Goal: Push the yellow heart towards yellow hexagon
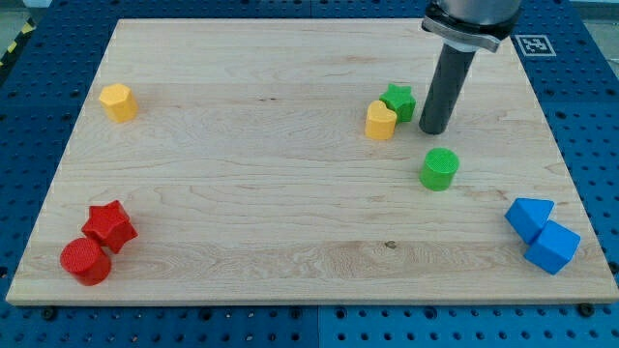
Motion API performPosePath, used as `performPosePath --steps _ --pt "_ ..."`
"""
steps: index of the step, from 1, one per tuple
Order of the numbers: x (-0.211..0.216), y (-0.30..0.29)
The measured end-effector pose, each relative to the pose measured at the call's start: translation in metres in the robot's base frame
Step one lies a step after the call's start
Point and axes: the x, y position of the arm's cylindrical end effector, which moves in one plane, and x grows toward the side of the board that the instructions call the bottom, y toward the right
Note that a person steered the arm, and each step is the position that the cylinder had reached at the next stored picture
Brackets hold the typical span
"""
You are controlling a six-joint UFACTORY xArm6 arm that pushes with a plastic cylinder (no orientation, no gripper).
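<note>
The yellow heart [381, 122] lies right of the board's middle, touching the green star [397, 101] at its upper right. The yellow hexagon [117, 101] sits far off at the view's upper left. My tip [432, 130] rests on the board just right of the green star and the heart, a short gap from both, and above the green cylinder [440, 169].
A red star [109, 225] and a red cylinder [85, 261] sit together at the lower left. Two blue blocks [530, 217] [552, 246] sit at the lower right near the board's edge. The wooden board [242, 193] lies on a blue perforated table.
</note>
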Motion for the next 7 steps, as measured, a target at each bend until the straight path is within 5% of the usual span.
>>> performPosePath --steps 3,7 --pt "-0.016 -0.099" --pt "0.027 -0.104"
